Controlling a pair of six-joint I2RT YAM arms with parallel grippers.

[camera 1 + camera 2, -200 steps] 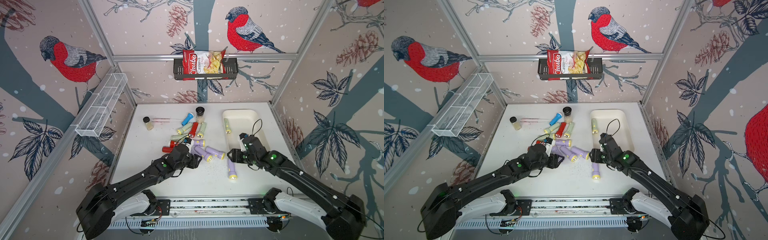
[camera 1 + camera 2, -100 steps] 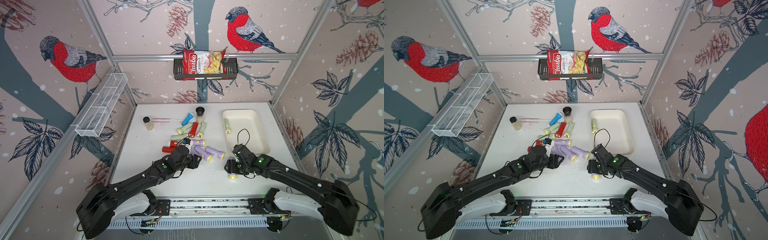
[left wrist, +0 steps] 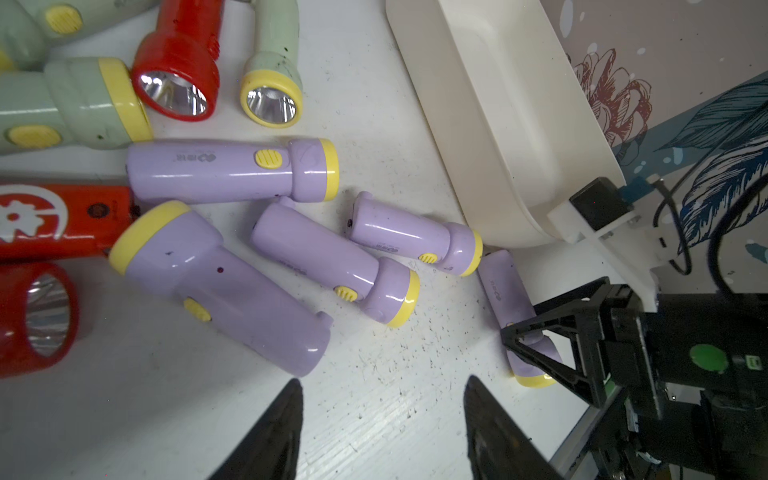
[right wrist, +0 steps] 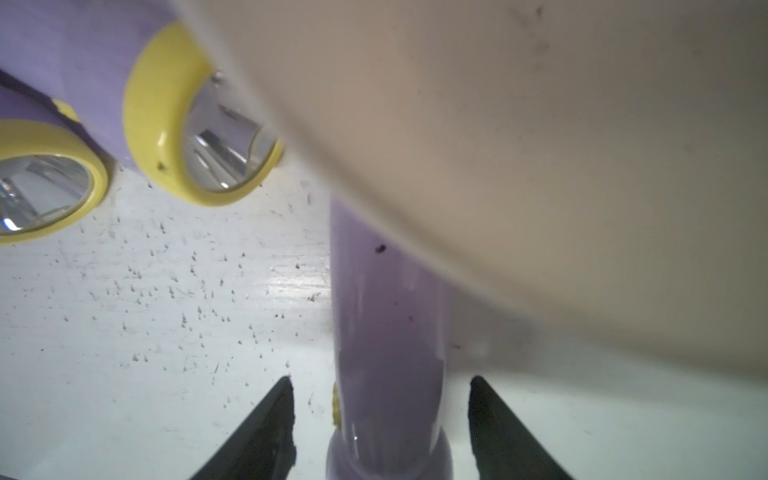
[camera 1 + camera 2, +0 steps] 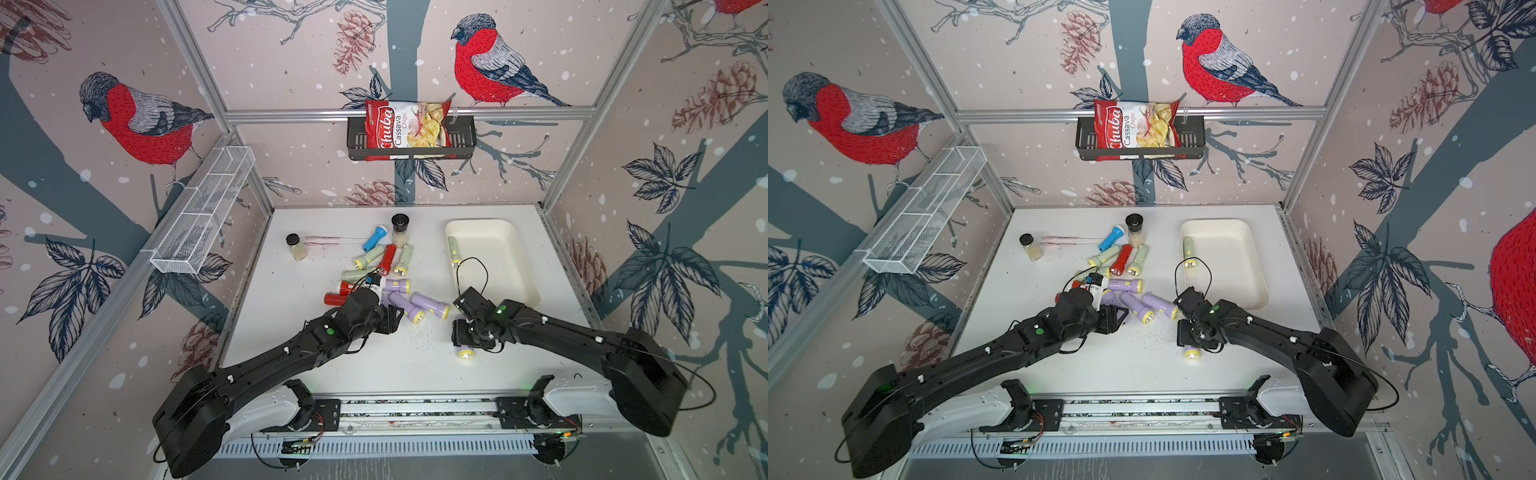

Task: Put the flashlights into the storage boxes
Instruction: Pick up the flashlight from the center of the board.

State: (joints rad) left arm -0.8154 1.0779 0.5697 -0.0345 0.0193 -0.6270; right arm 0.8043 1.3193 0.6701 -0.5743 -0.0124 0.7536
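Observation:
A lone lilac flashlight (image 5: 465,352) (image 4: 386,316) lies on the white table near the front. My right gripper (image 5: 463,337) (image 4: 380,399) stands open astride it, with a gap on each side of its body. The cream storage box (image 5: 498,266) (image 5: 1233,266) sits at the back right with one pale green flashlight (image 5: 454,250) inside. More flashlights lie in a heap mid-table: lilac (image 5: 430,306) (image 3: 232,170), red (image 5: 387,258), blue (image 5: 374,237). My left gripper (image 5: 392,320) (image 3: 382,399) hangs open over bare table beside the lilac ones, holding nothing.
Two black-capped spice jars (image 5: 400,230) (image 5: 296,246) stand behind the heap, with a thin pink stick (image 5: 328,239) between them. A white wire basket (image 5: 203,210) hangs on the left wall. A black basket (image 5: 409,145) with a chips bag hangs on the back wall.
My right gripper has come forward from the storage box's near corner and down over the lone lilac flashlight. The left arm has hardly moved.

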